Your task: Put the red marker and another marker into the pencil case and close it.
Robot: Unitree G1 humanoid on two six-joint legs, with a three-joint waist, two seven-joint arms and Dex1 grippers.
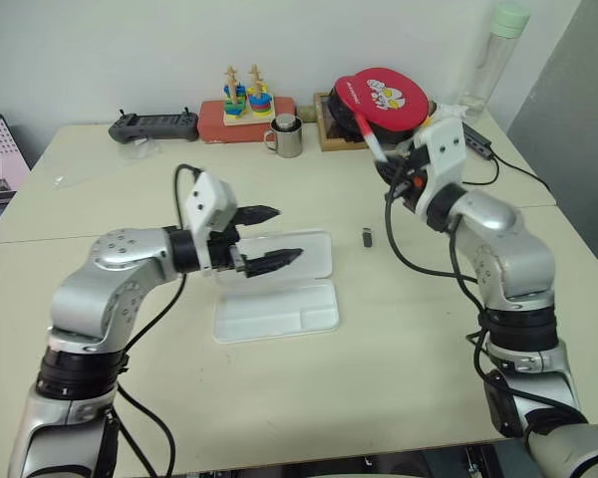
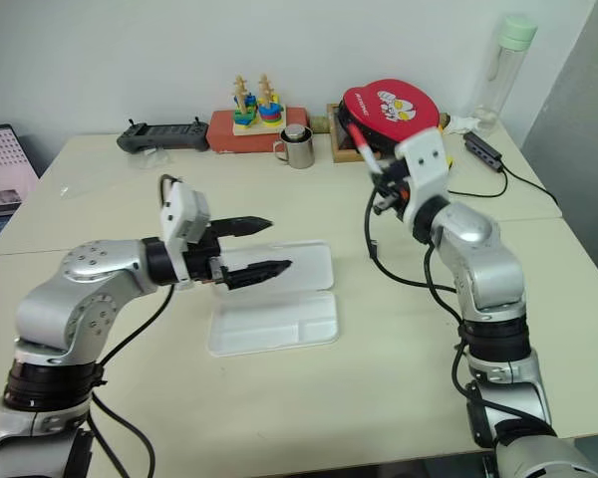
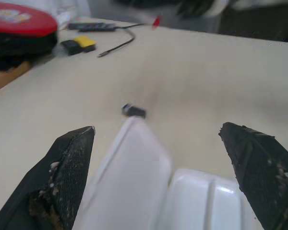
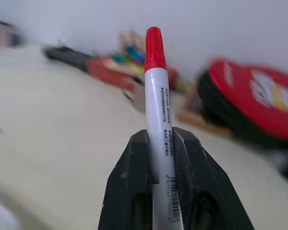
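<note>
The right gripper (image 4: 159, 143) has its two black fingers (image 4: 132, 182) pressed against the barrel of the red marker (image 4: 157, 110), pinching it so the red cap stands up past the fingertips. In the head views this gripper (image 1: 397, 171) is lifted off the table (image 1: 399, 339), near the far right side, with the marker (image 1: 367, 133) slanting up in front of a red round case printed with cartoon figures (image 1: 384, 100).

The left gripper (image 1: 269, 239) has its jaws spread wide with nothing between them, one fingertip above the other. It hovers over the pencil case (image 1: 279, 289), which lies open and flat near the middle of the table, its lid half toward the far side and its compartment tray toward the near side. From the left wrist the white case (image 3: 149, 187) sits between the two spread fingers (image 3: 67, 167).

A small dark grey stick (image 1: 367, 237) lies on the table just to the right of the case's lid, apart from it. Along the far edge stand a metal mug (image 1: 286, 137), a colourful stacking toy on a red box (image 1: 245, 108), a black handheld controller (image 1: 154, 125) and a tall clear bottle with a pale green cap (image 1: 493, 55).
</note>
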